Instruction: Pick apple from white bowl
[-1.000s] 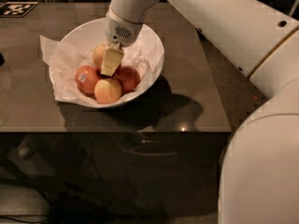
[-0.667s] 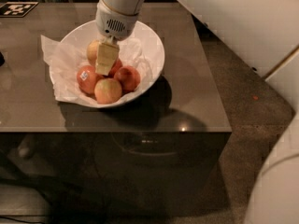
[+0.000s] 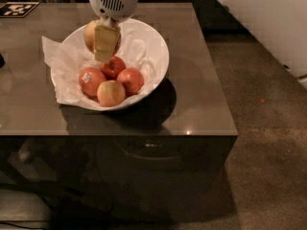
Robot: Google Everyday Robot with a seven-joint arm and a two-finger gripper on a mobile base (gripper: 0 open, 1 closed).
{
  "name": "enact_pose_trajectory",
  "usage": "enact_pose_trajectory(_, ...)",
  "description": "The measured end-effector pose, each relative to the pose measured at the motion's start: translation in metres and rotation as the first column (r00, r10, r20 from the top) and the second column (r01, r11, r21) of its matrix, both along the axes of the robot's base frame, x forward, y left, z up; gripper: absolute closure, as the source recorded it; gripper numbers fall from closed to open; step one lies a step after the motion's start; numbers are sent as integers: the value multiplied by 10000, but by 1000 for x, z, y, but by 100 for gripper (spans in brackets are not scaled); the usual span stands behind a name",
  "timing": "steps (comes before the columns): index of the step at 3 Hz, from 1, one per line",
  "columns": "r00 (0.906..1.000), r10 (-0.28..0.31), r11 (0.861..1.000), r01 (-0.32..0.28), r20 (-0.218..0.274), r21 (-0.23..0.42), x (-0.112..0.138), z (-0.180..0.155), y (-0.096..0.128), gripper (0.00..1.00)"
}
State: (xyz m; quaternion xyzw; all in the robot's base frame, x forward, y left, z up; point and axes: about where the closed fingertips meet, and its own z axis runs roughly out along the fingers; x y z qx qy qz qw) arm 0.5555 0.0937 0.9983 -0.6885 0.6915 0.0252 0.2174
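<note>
Since the earlier frames the arm has risen and drawn back toward the top of the view, so we now see only its white, vented wrist housing [image 3: 114, 1], the gripper [image 3: 100, 49] below it and a white arm section at the upper right. The round golden-orange apple [image 3: 89, 35] has come up with it. The gripper hangs over the far left part of the large glossy white bowl with a slanted rim [image 3: 160, 56]. It is closed on that apple, and one pale yellow finger pad [image 3: 106, 42] lies across the apple's near side. The other finger is hidden behind the fruit. The apple sits high against the bowl's far left rim, above the remaining fruit.

Four apples lie in the bowl on the crinkled white paper lining [image 3: 60, 63]:
- a red apple with a white sticker [image 3: 91, 80];
- a smaller dark red apple [image 3: 113, 66], just below the finger pad;
- a red-orange apple [image 3: 131, 79];
- a paler yellow-pink apple [image 3: 111, 93], nearest us.

The bowl rests on a glossy grey-brown square table [image 3: 201, 99]. A black-and-white marker tag [image 3: 17, 8] lies on the table's far left corner.
</note>
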Motion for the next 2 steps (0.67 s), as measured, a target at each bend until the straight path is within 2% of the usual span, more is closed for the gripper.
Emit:
enact_pose_trajectory(1, 9976, -315, 9992, 328, 621, -206, -9, 37, -8, 100)
enact_pose_trajectory(2, 9976, -315, 9992, 328, 621, -206, -9, 37, -8, 100)
